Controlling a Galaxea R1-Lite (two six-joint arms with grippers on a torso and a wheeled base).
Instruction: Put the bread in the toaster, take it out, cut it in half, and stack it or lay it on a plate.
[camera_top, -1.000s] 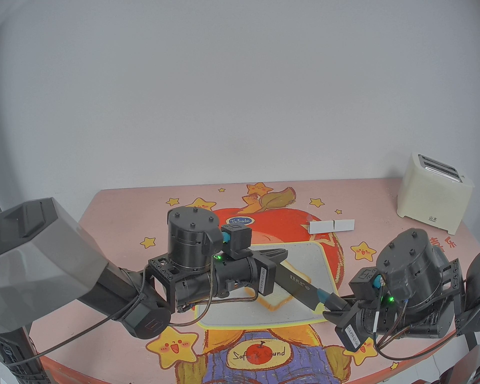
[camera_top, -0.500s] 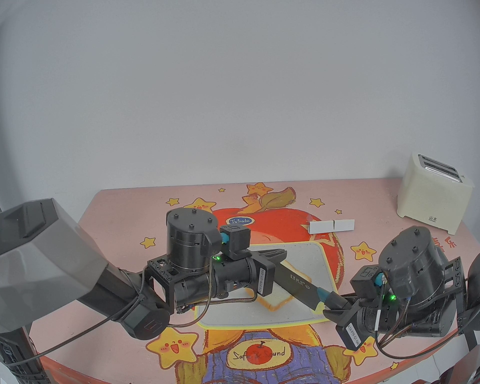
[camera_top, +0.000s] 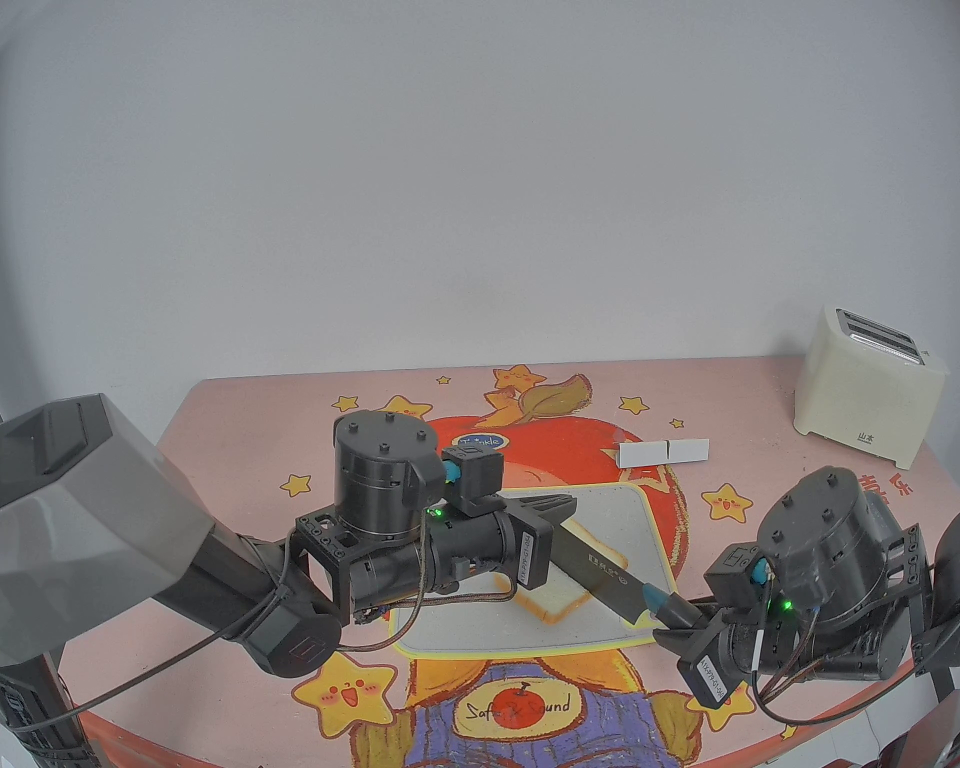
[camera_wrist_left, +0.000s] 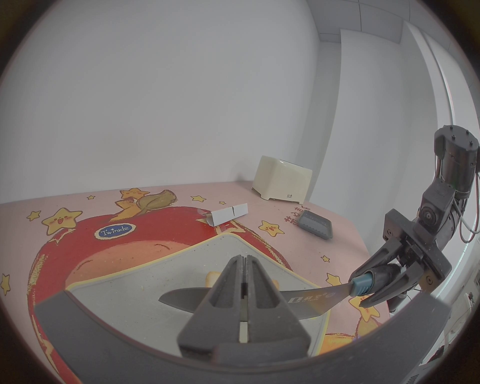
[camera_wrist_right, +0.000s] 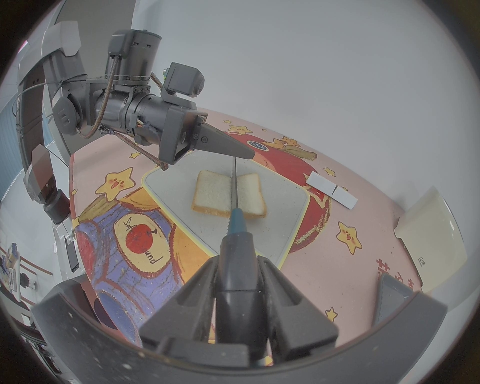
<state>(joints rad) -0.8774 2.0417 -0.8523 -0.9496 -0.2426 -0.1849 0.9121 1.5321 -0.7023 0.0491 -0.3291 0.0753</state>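
- progress: bread (camera_wrist_right: 220, 192) lies flat on the cutting board (camera_top: 630, 505), mid counter (camera_top: 260, 430). toaster (camera_top: 868, 385) sits far right and its slots look empty, so i judge the toasting part done and the cut as the step in hand.
- right end effector (camera_wrist_right: 238, 272) is pinching the knife (camera_top: 598, 578) by its handle, with the blade edge-down across the middle of the slice.
- left end effector (camera_wrist_left: 244, 264) is pressed together and holds nothing. its tip is over the far part of the blade; cannot tell if it touches.
- cannot tell if the slice is cut through: both sides sit together, no gap showing.
- left to do, my read: finish the cut, lift the knife clear, move the halves to the dish, then stack or lay them.
- view diff: right wrist view looks straight down the blade and shows it centred, with bread on both sides. in head view the left arm and the blade cover only part of the slice, leaving some on both sides of the blade.
- view diff: both wrist views pick up a dark dish (camera_wrist_left: 315, 229) on the right of the counter, nearer than the toaster. head view has the right arm across that patch.
- white card (camera_top: 662, 452) lies just beyond the board, not part of the job.
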